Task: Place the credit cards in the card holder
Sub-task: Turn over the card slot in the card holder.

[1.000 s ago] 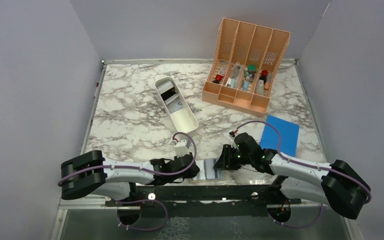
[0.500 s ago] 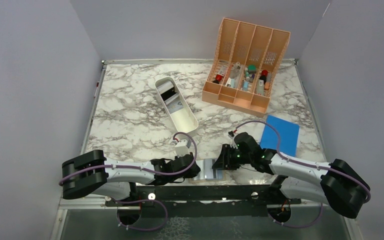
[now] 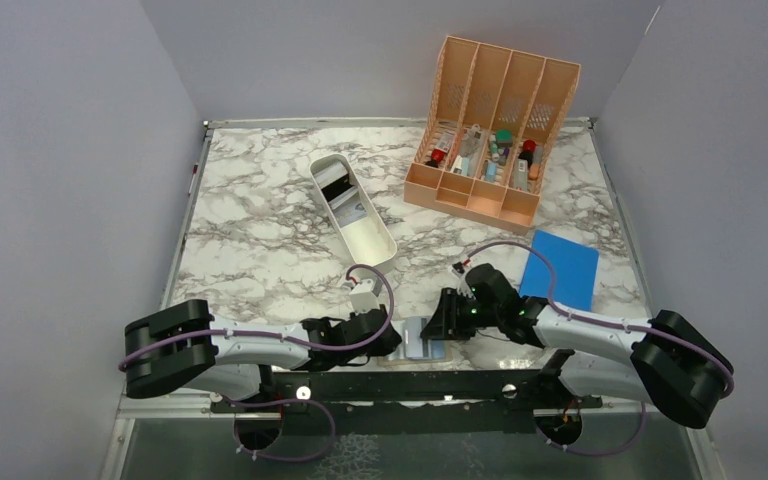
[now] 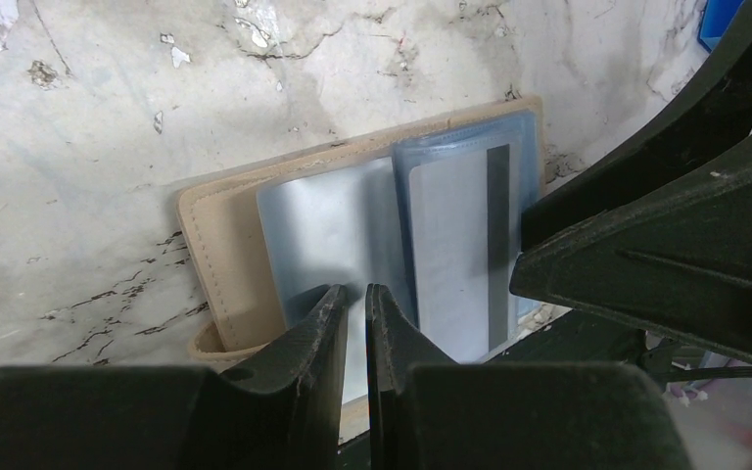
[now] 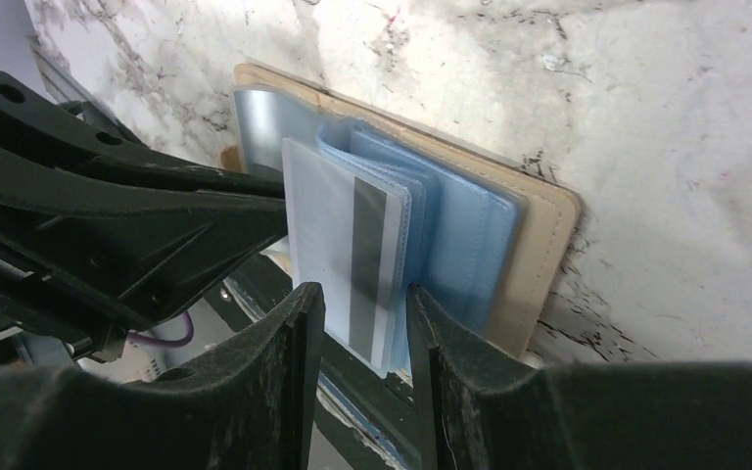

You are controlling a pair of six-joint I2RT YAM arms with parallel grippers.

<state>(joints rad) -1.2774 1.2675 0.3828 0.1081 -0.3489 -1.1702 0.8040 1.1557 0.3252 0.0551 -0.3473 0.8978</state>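
Observation:
The card holder (image 3: pixel 422 340) lies open at the table's near edge, tan outside (image 4: pixel 220 255), with blue-grey sleeves (image 5: pixel 470 235). A pale credit card (image 4: pixel 446 245) with a dark stripe sits in a clear sleeve (image 5: pixel 328 245). My left gripper (image 3: pixel 392 340) is shut to a thin slit, its tips (image 4: pixel 355 292) on the holder's left page. My right gripper (image 3: pixel 442 320) stands open, its fingers (image 5: pixel 364 292) astride the card's near end; the right finger touches the folded sleeves. More cards, one black (image 3: pixel 332 180) and one grey (image 3: pixel 352 210), lie in the white tray.
The long white tray (image 3: pixel 380 250) lies mid-table. A peach slotted organizer (image 3: pixel 490 130) with small items stands at the back right. A flat bright-blue rectangle (image 3: pixel 560 270) lies behind the right arm. A black rail (image 3: pixel 410 382) runs along the table's near edge under the holder.
My right gripper has shifted slightly left, closer over the card holder. The left arm and the holder have not moved.

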